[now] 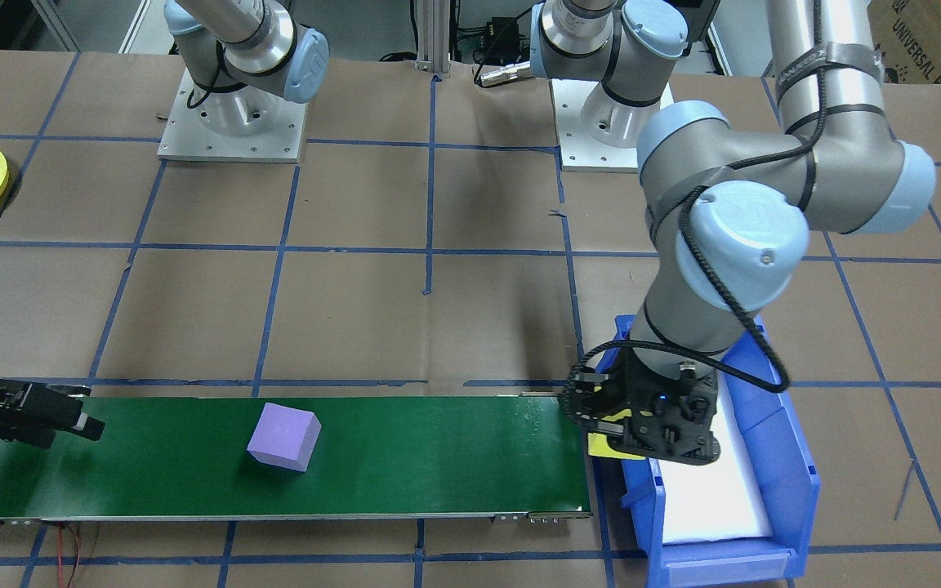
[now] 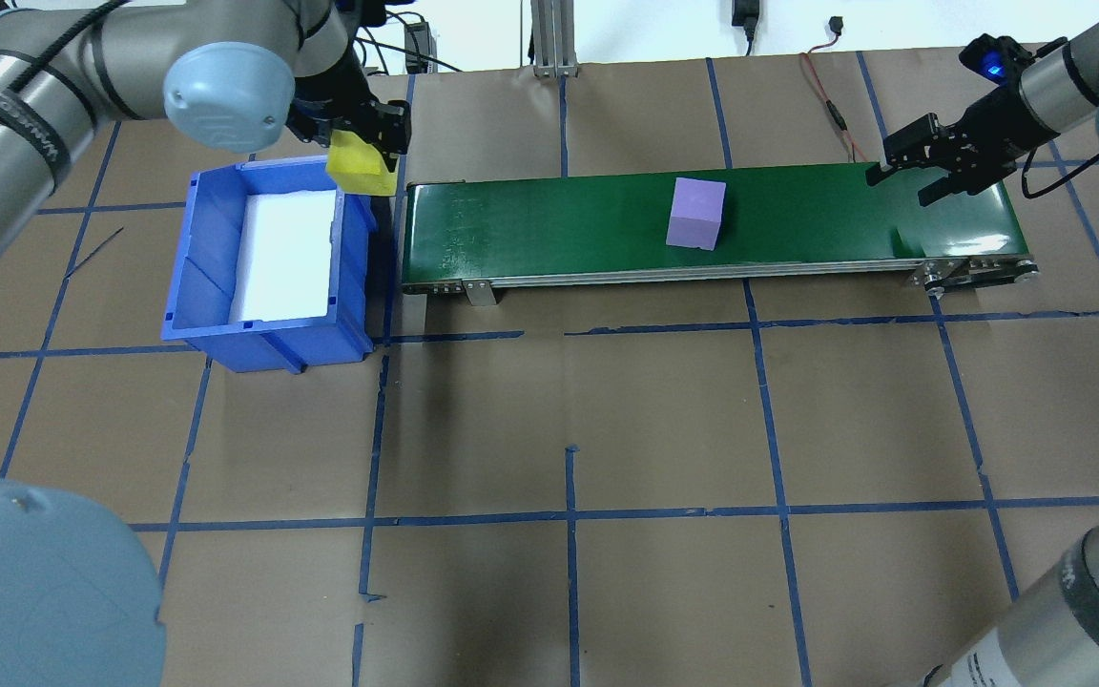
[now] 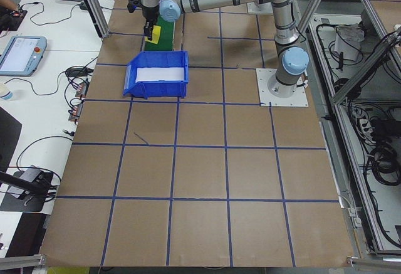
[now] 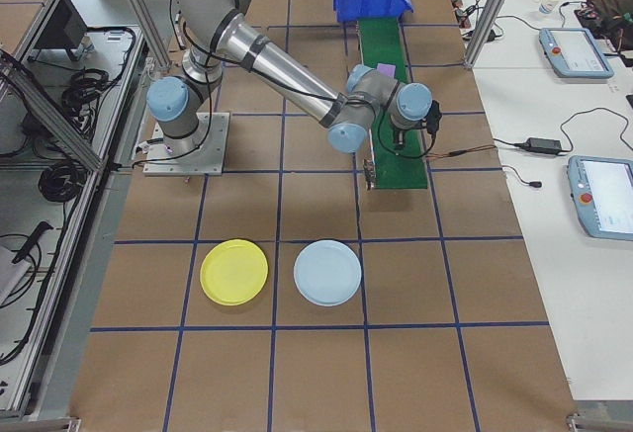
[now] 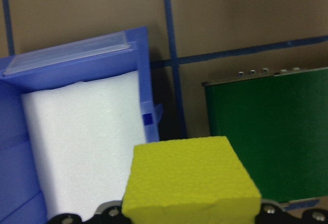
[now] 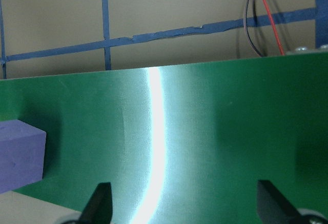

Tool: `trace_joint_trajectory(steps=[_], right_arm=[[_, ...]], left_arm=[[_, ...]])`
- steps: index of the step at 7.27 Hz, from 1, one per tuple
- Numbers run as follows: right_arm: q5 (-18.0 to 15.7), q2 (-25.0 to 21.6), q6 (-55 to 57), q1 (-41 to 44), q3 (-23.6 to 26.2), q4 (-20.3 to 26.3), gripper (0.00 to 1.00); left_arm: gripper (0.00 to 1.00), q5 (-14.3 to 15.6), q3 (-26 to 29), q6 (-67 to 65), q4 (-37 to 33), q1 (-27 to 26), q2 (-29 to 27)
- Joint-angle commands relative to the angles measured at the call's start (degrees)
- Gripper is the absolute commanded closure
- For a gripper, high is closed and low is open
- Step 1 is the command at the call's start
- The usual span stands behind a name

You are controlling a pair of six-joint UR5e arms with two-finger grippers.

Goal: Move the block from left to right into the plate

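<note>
Our open, empty right gripper (image 2: 904, 187) waits at the green belt's (image 1: 438, 457) end for the purple foam cube (image 2: 696, 213); we should close squarely on it. Our left gripper (image 2: 359, 143) clasps a yellow foam block (image 2: 360, 170).

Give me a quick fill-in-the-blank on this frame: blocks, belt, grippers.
1. The left gripper is shut on a ____ block.
2. The purple block rests on the ____ conveyor belt.
3. The right gripper hovers over the belt end with its jaws ____.
4. The bin beside the belt is ____ in colour.

Missing words: yellow; green; open; blue
</note>
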Motion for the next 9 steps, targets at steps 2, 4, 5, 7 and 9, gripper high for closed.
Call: trace_joint_trajectory(steps=[2,4,5,7,9], right_arm=[[-0.09,-0.02,0.34,0.00,0.57,0.23,0.00],[-0.09,-0.10,0.43,0.00,0.57,0.23,0.00],[-0.09,-0.19,0.69,0.00,0.48,0.31,0.00],[0.00,-0.37,2.01,0.00,0.48,0.31,0.00],[0.00,-0.37,2.01,0.00,0.48,0.40,0.00]], left_arm=[[0.54,-0.30,-2.10,-2.23,1.46,-5.18,-4.94],[0.53,-0.65,-3.70,-5.93,6.19,-5.81,-6.44],[0.53,-0.56,-3.70,-6.29,7.35,-5.81,-6.88],[0.01,-0.56,-3.78,-6.56,7.45,-5.81,-6.80],[0.00,-0.82,-3.70,-7.78,7.45,-5.81,-4.35]])
